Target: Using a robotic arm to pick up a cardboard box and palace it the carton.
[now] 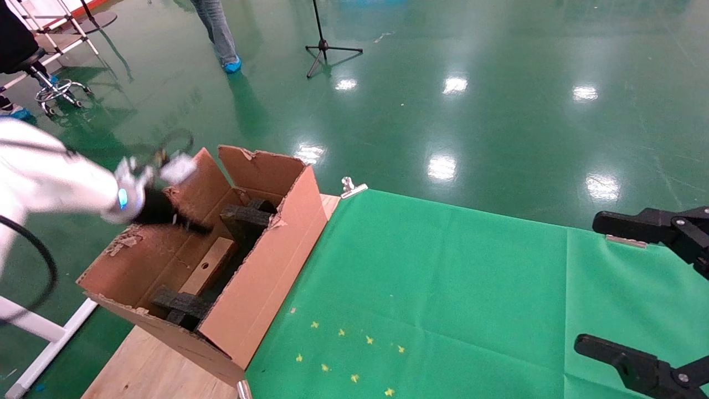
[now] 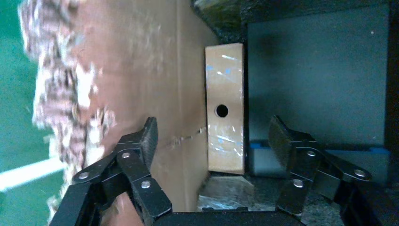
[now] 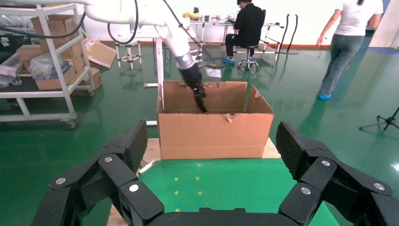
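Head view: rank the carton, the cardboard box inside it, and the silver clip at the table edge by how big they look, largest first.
1. the carton
2. the cardboard box, partly hidden between foam blocks
3. the silver clip

The clip sits farther from the camera, so it may look smaller than it is.

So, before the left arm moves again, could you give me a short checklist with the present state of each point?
1. Cardboard box lies inside the carton: ok.
2. Left gripper open, holding nothing: ok.
3. Fingers apart from the box, not touching it: ok.
4. Box seated flat between the foam blocks: cannot tell.
5. Left gripper clear of the carton's torn flaps for lifting out: cannot tell.
6. Right gripper open, parked over the green cloth, away from the carton: ok.
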Motion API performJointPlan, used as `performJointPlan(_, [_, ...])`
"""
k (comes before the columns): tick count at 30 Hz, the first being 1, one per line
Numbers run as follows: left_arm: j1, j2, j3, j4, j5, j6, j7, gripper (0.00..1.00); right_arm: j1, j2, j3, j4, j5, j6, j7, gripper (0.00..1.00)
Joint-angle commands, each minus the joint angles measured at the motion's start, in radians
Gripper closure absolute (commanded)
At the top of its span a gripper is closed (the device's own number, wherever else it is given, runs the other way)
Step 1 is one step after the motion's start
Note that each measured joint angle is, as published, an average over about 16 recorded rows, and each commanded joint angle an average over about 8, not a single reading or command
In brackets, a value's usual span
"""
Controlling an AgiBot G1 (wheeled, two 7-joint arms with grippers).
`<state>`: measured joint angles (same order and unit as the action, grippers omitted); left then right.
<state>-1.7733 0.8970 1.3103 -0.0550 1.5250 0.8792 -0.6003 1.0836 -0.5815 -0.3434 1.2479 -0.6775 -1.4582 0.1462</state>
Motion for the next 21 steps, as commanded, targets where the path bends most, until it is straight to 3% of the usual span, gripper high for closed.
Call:
performJointPlan(1, [-0.011, 0.004, 0.003, -0.007, 0.005, -0.008, 0.013, 0.0, 0.0, 0.0, 0.0, 0.0, 0.0, 0.0, 0.0, 0.0])
performJointPlan(7, [-0.077, -0.125, -0.068, -0.219, -0.104, 0.102, 0.113, 0.0, 0.0, 0.0, 0.0, 0.0, 0.0, 0.0, 0.0, 0.0])
performJointPlan(13, [-0.074, -0.255, -0.104, -0.484, -0.178, 0.191, 0.091, 0.0, 0.0, 0.0, 0.0, 0.0, 0.0, 0.0, 0.0, 0.0])
performJointPlan(21, [-0.069, -0.287, -0.098, -0.591, -0.182, 0.226, 0.062, 0.0, 0.0, 0.0, 0.0, 0.0, 0.0, 0.0, 0.0, 0.0])
